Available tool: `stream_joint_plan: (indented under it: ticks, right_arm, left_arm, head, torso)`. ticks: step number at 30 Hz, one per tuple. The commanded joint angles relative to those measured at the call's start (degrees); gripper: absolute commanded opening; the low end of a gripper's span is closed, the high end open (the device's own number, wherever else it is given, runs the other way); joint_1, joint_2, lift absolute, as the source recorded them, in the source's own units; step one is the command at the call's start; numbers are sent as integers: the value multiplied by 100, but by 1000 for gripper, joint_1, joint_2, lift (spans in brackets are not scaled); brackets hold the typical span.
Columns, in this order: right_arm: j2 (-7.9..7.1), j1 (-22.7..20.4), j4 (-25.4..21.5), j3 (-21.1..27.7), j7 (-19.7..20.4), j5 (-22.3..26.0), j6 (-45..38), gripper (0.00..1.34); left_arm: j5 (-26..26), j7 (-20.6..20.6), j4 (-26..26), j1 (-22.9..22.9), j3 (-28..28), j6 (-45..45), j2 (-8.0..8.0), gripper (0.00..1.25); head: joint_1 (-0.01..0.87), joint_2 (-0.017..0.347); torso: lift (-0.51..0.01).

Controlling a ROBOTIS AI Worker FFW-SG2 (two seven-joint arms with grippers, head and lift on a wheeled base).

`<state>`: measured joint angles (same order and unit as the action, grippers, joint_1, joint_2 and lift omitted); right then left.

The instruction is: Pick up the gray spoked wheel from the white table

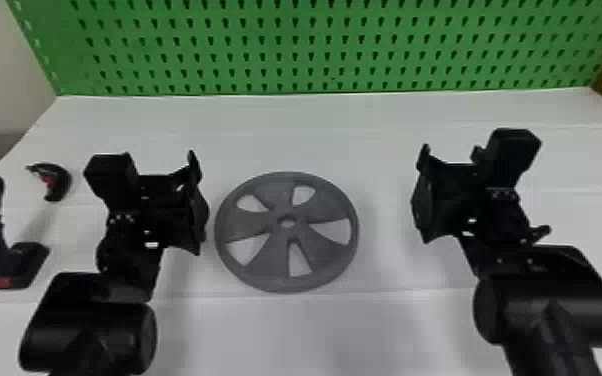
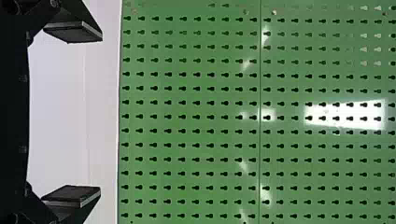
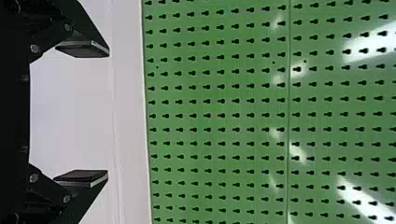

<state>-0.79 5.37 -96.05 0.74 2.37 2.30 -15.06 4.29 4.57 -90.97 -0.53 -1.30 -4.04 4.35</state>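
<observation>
Gray spoked wheel lies flat on the white table between left gripper and right gripper, both spread and empty, likely flanking it for a two-sided rim grasp.

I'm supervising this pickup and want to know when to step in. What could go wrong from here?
The gray spoked wheel lies flat on the white table, so fingers may slide over its rim instead of gripping it.
The open left gripper looks closer to the wheel than the open right gripper; closing in evenly might push the wheel sideways.
The drill sits left of the left arm, which could bump it if swung outward.
</observation>
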Motion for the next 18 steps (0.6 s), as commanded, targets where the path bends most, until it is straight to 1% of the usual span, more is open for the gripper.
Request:
stream_joint_plan:
  ticks: [1,3,6,9,18]
  right_arm:
    - [-79,359,-362,-100,-8,-133,-1359,983]
    - [-114,500,-380,-144,1,-81,-1693,983]
    - [-105,640,-406,-144,1,-37,-2071,983]
    - [-96,851,-485,-91,1,-2,-2748,983]
    - [-290,1607,-599,-179,1,183,-4488,983]
  left_arm:
    - [2,0,0,0,-2,9,4,1121]
    - [2,0,0,0,-2,18,4,1121]
    - [2,0,0,0,7,26,-5,1121]
    - [10,0,0,0,7,26,4,1121]
    - [10,0,0,0,-2,35,4,1121]
  head:
    - [770,48]
    - [770,48]
    - [770,48]
    - [770,48]
    - [770,48]
  torso:
    - [-106]
    - [-106]
    - [-106]
    - [-106]
    - [-106]
